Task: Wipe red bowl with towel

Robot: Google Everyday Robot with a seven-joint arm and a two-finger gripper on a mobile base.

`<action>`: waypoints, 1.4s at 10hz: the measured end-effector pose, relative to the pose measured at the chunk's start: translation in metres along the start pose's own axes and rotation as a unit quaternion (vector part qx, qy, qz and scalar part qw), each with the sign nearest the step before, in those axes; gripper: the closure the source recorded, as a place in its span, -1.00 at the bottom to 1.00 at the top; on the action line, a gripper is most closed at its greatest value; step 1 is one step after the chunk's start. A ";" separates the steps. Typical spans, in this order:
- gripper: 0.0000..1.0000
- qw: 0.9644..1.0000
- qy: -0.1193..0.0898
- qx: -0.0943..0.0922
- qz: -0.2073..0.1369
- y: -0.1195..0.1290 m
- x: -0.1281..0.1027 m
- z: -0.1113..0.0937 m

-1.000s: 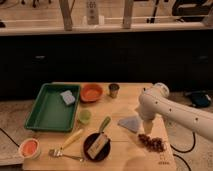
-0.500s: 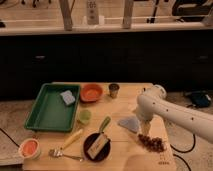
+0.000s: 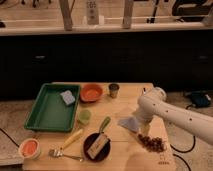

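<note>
— Surface (image 3: 127,156) of pale wood is carrying nearly everything, is it?
— It is. A white arm (image 3: 170,114) is reaching in from the right and bending down over the right half.
— What is taking up the left side?
— A green tray (image 3: 47,112) is lying along the left edge, and a grey-blue sponge (image 3: 67,97) is resting in its far right corner.
— And towards the front?
— A black pan (image 3: 95,148) is sitting near the front edge with a pale block in it, and a green handle (image 3: 104,125) is sticking out from its far side.
— Where is the red bowl (image 3: 91,92) standing?
— Upright at the back, just beside the tray's far right corner, with a metal cup (image 3: 114,90) near on its right. A pale bowl with orange inside (image 3: 29,148) is sitting by the front left corner.
— And the towel (image 3: 128,123)?
— It is lying flat, right of the middle, well apart from the red bowl.
— What is the pincer (image 3: 144,129) doing?
— It is pointing down at the towel's right edge. It is released, but I cannot tell whether it is touching the cloth.
— Anything smaller?
— A yellow-handled brush (image 3: 70,141) is lying left of the pan, a small green cup (image 3: 84,116) is standing by the tray's near right corner, and dark bits (image 3: 152,144) are lying in front of the pincer.
</note>
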 end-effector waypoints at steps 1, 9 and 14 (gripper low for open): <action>-0.60 1.000 -0.003 0.000 0.001 0.000 0.001 0.002; -0.60 1.000 -0.020 -0.002 0.014 -0.001 0.005 0.013; -0.60 1.000 -0.025 -0.003 0.017 -0.003 0.006 0.018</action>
